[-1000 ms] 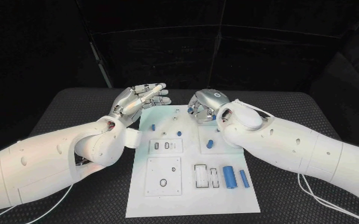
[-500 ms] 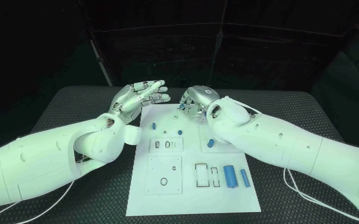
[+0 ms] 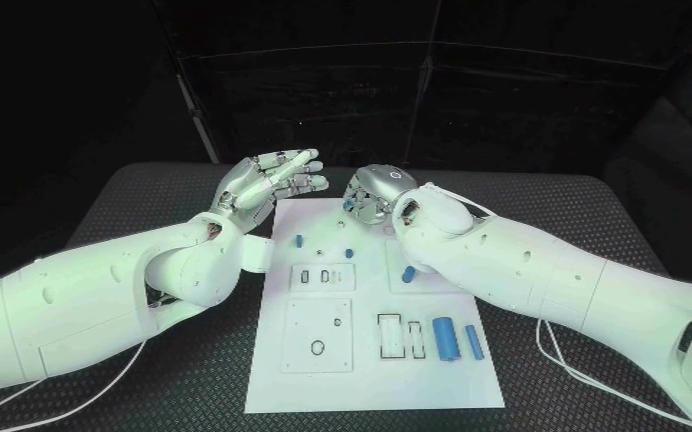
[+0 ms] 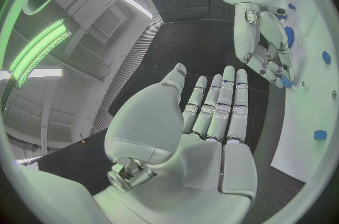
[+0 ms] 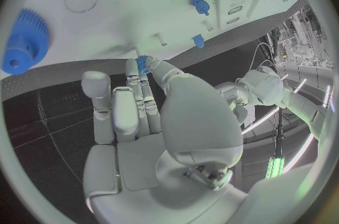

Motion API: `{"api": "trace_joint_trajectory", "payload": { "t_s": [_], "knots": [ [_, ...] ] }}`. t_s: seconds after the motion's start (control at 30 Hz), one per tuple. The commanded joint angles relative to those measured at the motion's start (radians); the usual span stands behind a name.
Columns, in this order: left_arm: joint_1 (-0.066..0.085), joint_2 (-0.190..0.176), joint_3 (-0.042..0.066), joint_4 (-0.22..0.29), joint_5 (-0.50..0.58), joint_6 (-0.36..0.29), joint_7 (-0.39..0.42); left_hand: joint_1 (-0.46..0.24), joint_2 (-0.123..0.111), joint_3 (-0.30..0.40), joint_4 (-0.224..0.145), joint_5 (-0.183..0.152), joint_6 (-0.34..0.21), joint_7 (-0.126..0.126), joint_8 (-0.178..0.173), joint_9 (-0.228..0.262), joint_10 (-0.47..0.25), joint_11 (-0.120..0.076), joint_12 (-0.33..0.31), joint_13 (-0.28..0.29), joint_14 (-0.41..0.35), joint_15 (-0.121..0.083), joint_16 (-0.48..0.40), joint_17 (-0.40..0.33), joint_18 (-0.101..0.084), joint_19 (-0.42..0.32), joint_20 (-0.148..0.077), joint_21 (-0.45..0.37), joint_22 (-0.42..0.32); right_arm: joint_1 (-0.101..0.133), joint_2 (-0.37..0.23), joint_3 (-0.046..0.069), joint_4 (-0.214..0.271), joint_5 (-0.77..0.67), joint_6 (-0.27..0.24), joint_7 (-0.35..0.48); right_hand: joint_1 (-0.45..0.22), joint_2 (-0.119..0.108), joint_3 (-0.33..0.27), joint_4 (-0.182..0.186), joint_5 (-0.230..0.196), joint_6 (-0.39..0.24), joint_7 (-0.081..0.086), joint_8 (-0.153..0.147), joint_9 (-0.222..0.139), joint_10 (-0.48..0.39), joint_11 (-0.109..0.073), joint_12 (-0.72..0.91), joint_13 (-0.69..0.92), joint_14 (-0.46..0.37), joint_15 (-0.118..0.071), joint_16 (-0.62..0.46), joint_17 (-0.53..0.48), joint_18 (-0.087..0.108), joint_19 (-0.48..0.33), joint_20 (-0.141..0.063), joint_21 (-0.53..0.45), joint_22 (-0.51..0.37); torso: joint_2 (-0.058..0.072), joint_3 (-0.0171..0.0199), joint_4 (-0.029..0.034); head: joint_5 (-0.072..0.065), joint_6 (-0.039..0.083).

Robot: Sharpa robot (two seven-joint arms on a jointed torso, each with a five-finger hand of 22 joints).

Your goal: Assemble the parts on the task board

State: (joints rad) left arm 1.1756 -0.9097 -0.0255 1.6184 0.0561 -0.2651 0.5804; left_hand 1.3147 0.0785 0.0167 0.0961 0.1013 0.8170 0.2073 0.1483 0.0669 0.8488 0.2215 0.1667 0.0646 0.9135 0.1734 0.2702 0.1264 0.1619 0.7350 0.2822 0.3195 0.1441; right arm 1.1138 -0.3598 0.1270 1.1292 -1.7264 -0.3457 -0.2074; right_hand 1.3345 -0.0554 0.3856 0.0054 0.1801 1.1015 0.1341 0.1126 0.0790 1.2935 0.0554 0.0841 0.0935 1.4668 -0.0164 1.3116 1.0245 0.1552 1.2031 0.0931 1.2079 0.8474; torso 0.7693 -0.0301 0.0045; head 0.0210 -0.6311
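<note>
Part [image 5: 143,64], small and blue, now sits pinched at the right hand's [image 3: 372,192] fingertips above the task board's [image 3: 368,372] far end, carried leftward toward the empty, spread left hand [image 3: 268,184], suggesting a set-down on the board.

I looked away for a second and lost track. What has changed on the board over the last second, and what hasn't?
The right hand has slid toward the robot's left along the far end of the white board, carrying a small blue part in its fingertips. The left hand stays raised and open beside the board, barely shifted. The blue parts near the board's middle and near end have not moved.
</note>
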Motion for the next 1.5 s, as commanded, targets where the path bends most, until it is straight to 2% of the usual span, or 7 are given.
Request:
{"api": "trace_joint_trajectory", "payload": {
  "t_s": [0.03, 0.47, 0.8, 0.97, 1.2, 1.4, 1.5],
  "knots": [
    [0.003, 0.002, 0.001, 0.000, 0.003, 0.004, 0.003, 0.008, 0.003, -0.001, -0.005, 0.000, -0.004, 0.070, -0.001, -0.001, -0.005, 0.002, -0.002, -0.001, 0.001, 0.002, 0.004, -0.002, 0.018, 0.004, 0.000, 0.004, -0.002, 0.005, 0.007, -0.005, -0.013, -0.018, 0.007, 0.013, -0.007, 0.001, 0.004, 0.004, 0.006, 0.006, -0.001, 0.003, 0.003, 0.000, 0.003, -0.001, 0.001, 0.021, -0.004, 0.003, -0.002, -0.019, -0.005, -0.006, 0.005, -0.001, 0.000, -0.0003, -0.0003, 0.001, 0.000],
    [0.007, 0.004, 0.001, 0.001, 0.003, 0.004, -0.003, 0.008, 0.003, -0.001, -0.005, -0.001, -0.004, 0.070, -0.002, -0.001, -0.006, 0.003, -0.002, -0.001, 0.000, 0.002, 0.003, -0.002, 0.018, 0.004, 0.000, 0.004, -0.002, 0.009, 0.041, -0.014, -0.058, -0.034, 0.032, -0.010, -0.016, -0.008, 0.006, 0.014, 0.001, -0.003, 0.003, -0.006, 0.000, -0.009, 0.007, -0.010, 0.002, 0.020, -0.001, 0.004, -0.004, -0.018, -0.012, -0.004, 0.002, -0.007, 0.002, -0.0002, -0.0010, 0.004, -0.003],
    [0.008, 0.005, 0.001, 0.001, 0.003, 0.005, -0.008, 0.007, 0.004, 0.000, -0.007, -0.001, -0.006, 0.070, -0.002, -0.001, -0.008, 0.003, -0.003, -0.002, -0.003, 0.003, 0.002, -0.003, 0.018, 0.003, 0.000, 0.003, -0.003, 0.009, 0.055, -0.015, -0.058, -0.038, 0.033, -0.014, -0.028, -0.031, 0.009, 0.032, -0.004, -0.035, 0.021, -0.031, -0.008, -0.069, 0.026, -0.024, -0.007, 0.017, 0.014, 0.007, -0.005, -0.017, -0.022, 0.008, -0.001, -0.015, 0.002, 0.0001, -0.0018, 0.005, -0.006],
    [0.008, 0.005, 0.001, 0.001, 0.004, 0.006, -0.010, 0.007, 0.004, 0.000, -0.007, -0.001, -0.007, 0.070, -0.003, -0.001, -0.009, 0.003, -0.003, -0.002, -0.004, 0.003, 0.001, -0.003, 0.018, 0.002, 0.000, 0.002, -0.003, 0.009, 0.051, -0.016, -0.052, -0.039, 0.021, -0.026, -0.042, -0.069, -0.010, 0.049, -0.020, -0.167, 0.044, -0.053, -0.017, -0.179, 0.055, -0.023, -0.025, 0.002, 0.038, -0.018, -0.058, -0.006, -0.063, 0.031, -0.034, -0.076, 0.002, -0.0002, -0.0032, 0.006, -0.006],
    [0.008, 0.002, 0.001, 0.001, 0.004, 0.007, -0.013, 0.007, 0.005, 0.000, -0.007, -0.001, -0.007, 0.070, -0.003, -0.001, -0.010, 0.004, -0.004, -0.002, -0.005, 0.003, 0.001, -0.004, 0.017, 0.002, 0.000, 0.002, -0.004, 0.008, -0.001, -0.016, 0.022, -0.034, -0.019, -0.054, -0.033, -0.081, -0.053, 0.056, -0.035, -0.252, 0.055, -0.052, -0.014, -0.238, 0.066, -0.013, -0.025, -0.009, 0.047, -0.041, -0.103, 0.005, -0.097, 0.041, -0.067, -0.133, 0.001, 0.0020, -0.0051, 0.006, -0.006],
    [0.008, -0.004, 0.001, 0.001, 0.004, 0.009, -0.012, 0.007, 0.005, 0.000, -0.007, -0.001, -0.007, 0.070, -0.003, -0.001, -0.010, 0.004, -0.004, -0.002, -0.005, 0.003, 0.001, -0.004, 0.017, 0.002, 0.000, 0.002, -0.004, 0.007, -0.112, -0.016, 0.133, 0.025, -0.066, -0.070, -0.016, -0.068, -0.056, 0.060, -0.032, -0.218, 0.060, -0.038, -0.006, -0.212, 0.067, 0.012, -0.019, -0.011, 0.048, -0.047, -0.114, 0.005, -0.093, 0.043, -0.067, -0.132, -0.003, 0.0018, -0.0075, 0.004, 0.002],
    [0.008, -0.008, 0.001, 0.000, 0.004, 0.009, -0.012, 0.007, 0.005, 0.000, -0.007, -0.001, -0.007, 0.070, -0.003, -0.001, -0.010, 0.004, -0.004, -0.002, -0.005, 0.003, 0.001, -0.004, 0.017, 0.002, 0.000, 0.002, -0.004, 0.007, -0.185, -0.015, 0.193, 0.086, -0.080, -0.072, 0.005, -0.060, -0.044, 0.056, -0.026, -0.192, 0.053, -0.029, -0.002, -0.130, 0.051, 0.059, -0.003, 0.000, 0.038, -0.025, -0.073, 0.002, -0.076, 0.038, -0.052, -0.109, -0.008, 0.0044, -0.0133, 0.005, 0.002]
  ]
}}
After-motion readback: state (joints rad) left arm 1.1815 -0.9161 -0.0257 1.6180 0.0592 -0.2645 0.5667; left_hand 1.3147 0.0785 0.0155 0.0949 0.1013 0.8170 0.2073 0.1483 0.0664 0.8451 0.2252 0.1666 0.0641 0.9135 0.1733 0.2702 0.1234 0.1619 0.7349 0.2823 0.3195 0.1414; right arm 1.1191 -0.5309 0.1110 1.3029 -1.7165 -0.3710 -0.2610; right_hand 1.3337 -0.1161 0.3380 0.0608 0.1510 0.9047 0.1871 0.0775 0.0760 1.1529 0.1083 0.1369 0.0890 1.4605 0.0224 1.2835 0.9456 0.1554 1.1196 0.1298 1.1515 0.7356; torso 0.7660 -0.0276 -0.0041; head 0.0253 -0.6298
